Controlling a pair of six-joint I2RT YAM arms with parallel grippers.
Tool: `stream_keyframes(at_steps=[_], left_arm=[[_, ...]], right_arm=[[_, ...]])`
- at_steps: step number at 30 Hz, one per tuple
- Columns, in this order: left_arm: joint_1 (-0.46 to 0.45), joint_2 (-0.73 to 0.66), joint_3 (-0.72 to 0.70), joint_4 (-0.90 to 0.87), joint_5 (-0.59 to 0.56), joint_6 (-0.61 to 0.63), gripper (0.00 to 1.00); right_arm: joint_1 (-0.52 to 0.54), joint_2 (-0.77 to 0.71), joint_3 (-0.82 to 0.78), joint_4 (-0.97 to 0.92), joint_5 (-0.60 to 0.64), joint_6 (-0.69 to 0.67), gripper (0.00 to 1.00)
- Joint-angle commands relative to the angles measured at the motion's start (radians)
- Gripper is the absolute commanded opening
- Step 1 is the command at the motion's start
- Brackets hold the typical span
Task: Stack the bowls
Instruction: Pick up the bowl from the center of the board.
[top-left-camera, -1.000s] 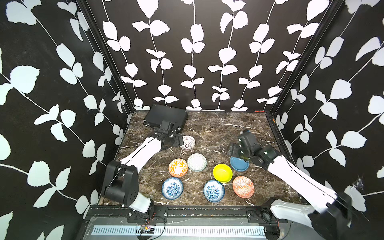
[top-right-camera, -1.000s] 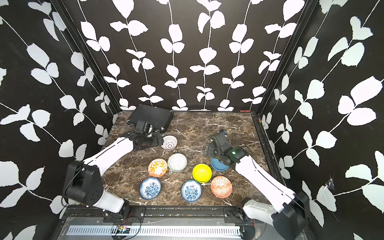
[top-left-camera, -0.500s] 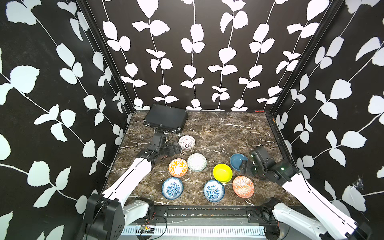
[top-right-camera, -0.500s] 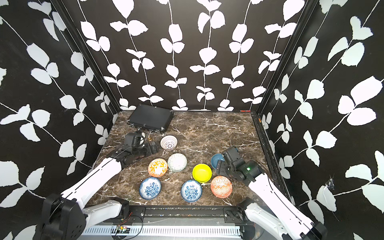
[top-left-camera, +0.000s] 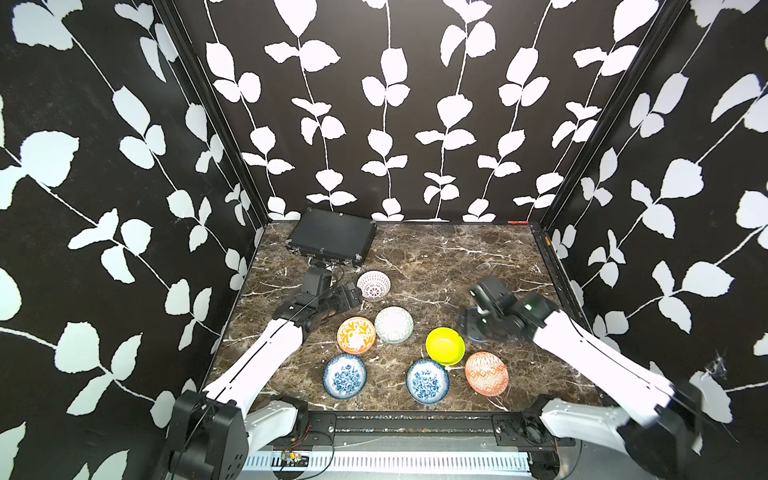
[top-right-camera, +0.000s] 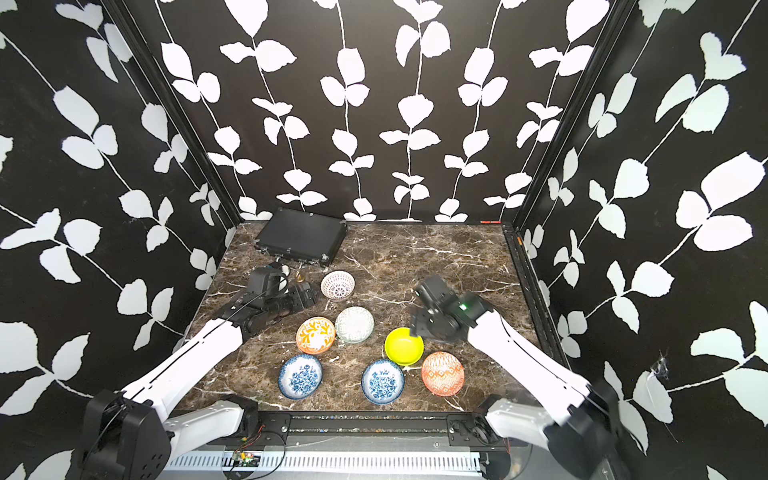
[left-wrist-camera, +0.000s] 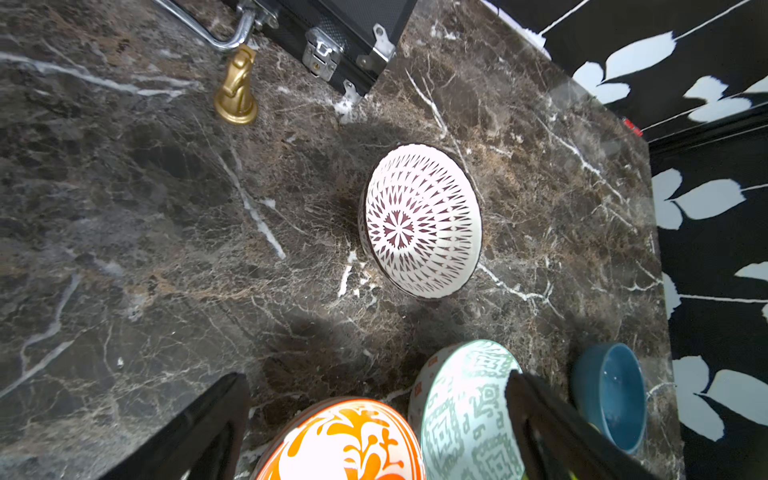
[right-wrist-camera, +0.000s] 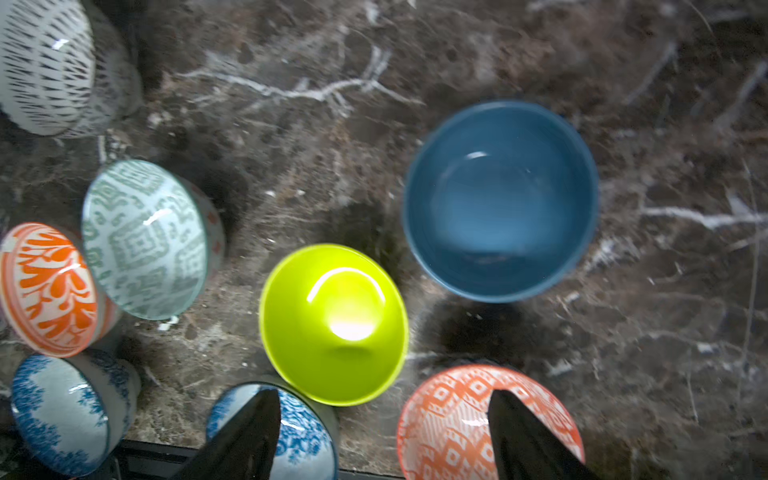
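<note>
None of your bowls is stacked: all eight sit singly on the marble worktop (top-left-camera: 457, 257). Along the front edge, in both top views, are a blue-floral bowl (top-left-camera: 345, 376), a second blue-floral bowl (top-left-camera: 427, 381) and the orange diamond bowl (top-left-camera: 486, 373). Behind them sit the yellow bowl (top-left-camera: 445, 345) and the orange leaf bowl (top-left-camera: 356, 335), which is just beside the pale green-patterned bowl (top-left-camera: 394, 324). Farther back, alone, is the white radial bowl (top-left-camera: 373, 285). The plain blue bowl (right-wrist-camera: 500, 199) is hidden under the right arm in the top views. The right wrist view shows it upright and empty, just beside the yellow one.

Your right claw (right-wrist-camera: 382, 395) hangs above that cluster with its jaws spread and nothing between them, though the view is blurred. Your left claw (left-wrist-camera: 376, 376) is spread wide too and empty. It is well above the worktop, pointing at the white radial bowl, near but not touching.

Beyond it stand a small gold chess knight (left-wrist-camera: 236, 89) and the black case (top-left-camera: 332, 239) at the back corner.
</note>
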Motion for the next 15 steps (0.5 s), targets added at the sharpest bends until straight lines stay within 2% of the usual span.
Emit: stream_keyframes(at_steps=[1, 8, 12, 15], left_arm=[[0.002, -0.063, -0.044, 0.052, -0.029, -0.019, 0.99], [0.003, -0.108, -0.032, 0.001, -0.040, -0.001, 0.99], [0.003, -0.157, -0.055, -0.020, -0.108, -0.013, 0.99], [0.003, -0.130, -0.037, -0.026, -0.081, 0.000, 0.99]], right_arm=[[0.045, 0.141, 0.153, 0.045, 0.030, -0.052, 0.78], [0.071, 0.400, 0.359, 0.097, -0.007, -0.060, 0.77], [0.089, 0.503, 0.436, 0.116, -0.028, -0.062, 0.76], [0.101, 0.560, 0.475, 0.116, -0.029, -0.067, 0.73]])
